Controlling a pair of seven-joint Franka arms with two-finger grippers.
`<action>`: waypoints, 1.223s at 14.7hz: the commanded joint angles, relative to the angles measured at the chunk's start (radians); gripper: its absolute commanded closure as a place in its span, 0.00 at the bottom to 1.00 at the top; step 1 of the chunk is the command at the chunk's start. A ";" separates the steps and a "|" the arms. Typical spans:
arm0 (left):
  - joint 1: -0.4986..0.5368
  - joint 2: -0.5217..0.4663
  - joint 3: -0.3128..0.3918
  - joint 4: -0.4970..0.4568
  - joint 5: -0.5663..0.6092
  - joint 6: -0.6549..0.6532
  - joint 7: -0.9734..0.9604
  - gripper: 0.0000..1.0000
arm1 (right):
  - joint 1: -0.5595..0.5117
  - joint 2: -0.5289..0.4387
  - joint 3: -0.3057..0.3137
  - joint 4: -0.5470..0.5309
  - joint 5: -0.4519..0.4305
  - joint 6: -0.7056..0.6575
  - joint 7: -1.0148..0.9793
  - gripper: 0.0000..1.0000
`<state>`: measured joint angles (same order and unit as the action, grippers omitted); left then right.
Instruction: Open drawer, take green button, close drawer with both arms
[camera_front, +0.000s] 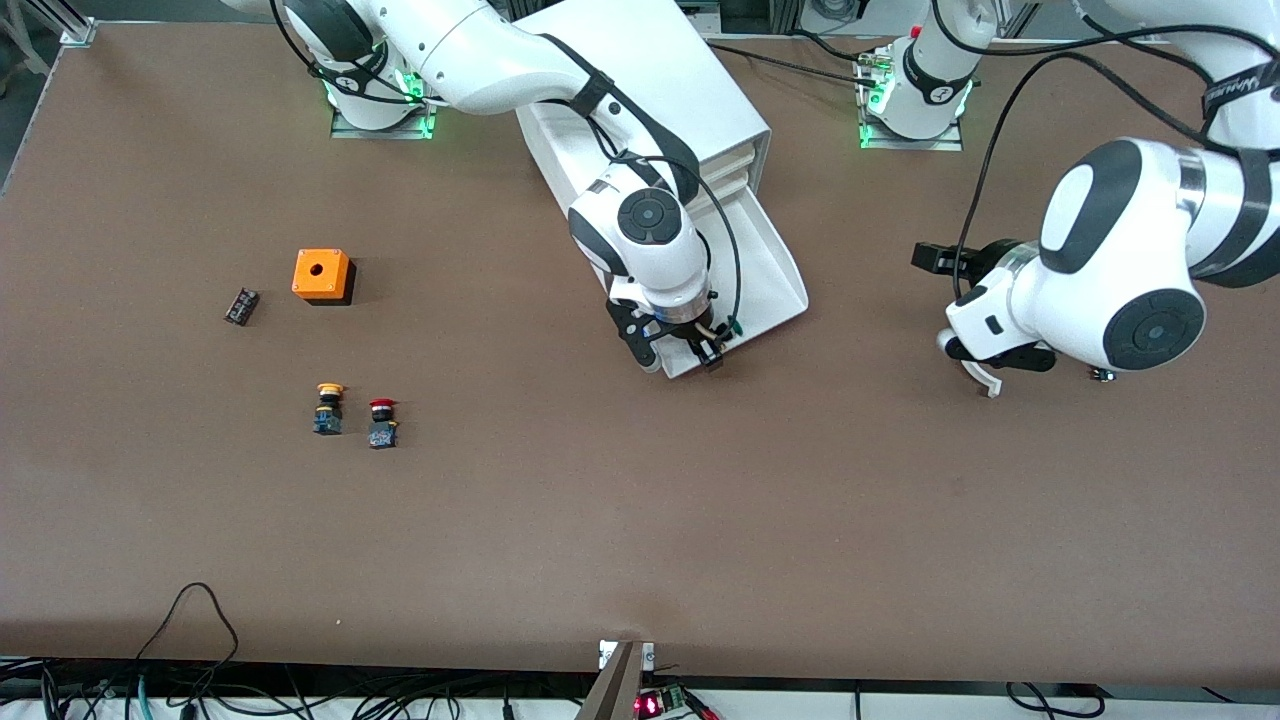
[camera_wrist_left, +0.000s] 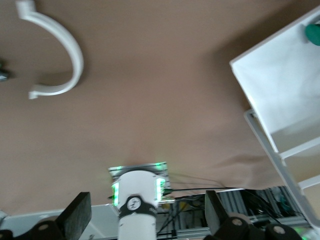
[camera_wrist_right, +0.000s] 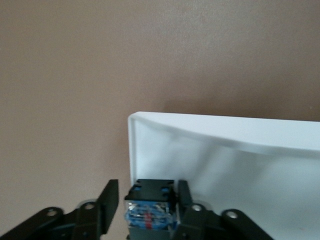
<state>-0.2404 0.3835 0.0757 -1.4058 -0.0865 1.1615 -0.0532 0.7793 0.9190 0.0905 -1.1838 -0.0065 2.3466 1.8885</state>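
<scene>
Right gripper (camera_front: 683, 352), frame centre, over pulled-out drawer (camera_front: 775, 270) front corner, closes around green button (camera_wrist_right: 150, 207). Left gripper (camera_wrist_left: 145, 212) spread wide, moves at frame right.

We are seeing the drawer (camera_front: 775, 265) standing pulled out, and the right gripper (camera_wrist_right: 145, 207) is closing around the button (camera_wrist_right: 150, 212) over its front corner.

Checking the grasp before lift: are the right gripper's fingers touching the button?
Cannot tell. In the right wrist view the right gripper brackets the button closely, but contact isn't plain.
</scene>
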 joint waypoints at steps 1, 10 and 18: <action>-0.005 0.008 -0.001 0.042 0.063 -0.034 -0.023 0.00 | 0.014 0.000 -0.012 0.030 -0.021 -0.052 0.020 0.96; 0.035 0.077 0.021 0.163 0.054 0.021 -0.039 0.00 | -0.012 -0.074 -0.031 0.164 -0.021 -0.300 -0.184 1.00; 0.006 0.032 -0.094 -0.030 0.051 0.490 -0.619 0.00 | -0.210 -0.186 -0.040 0.133 0.046 -0.512 -0.814 1.00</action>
<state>-0.2306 0.4541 -0.0011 -1.3491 -0.0478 1.5573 -0.5347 0.6287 0.7698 0.0381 -1.0191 -0.0045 1.8789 1.2526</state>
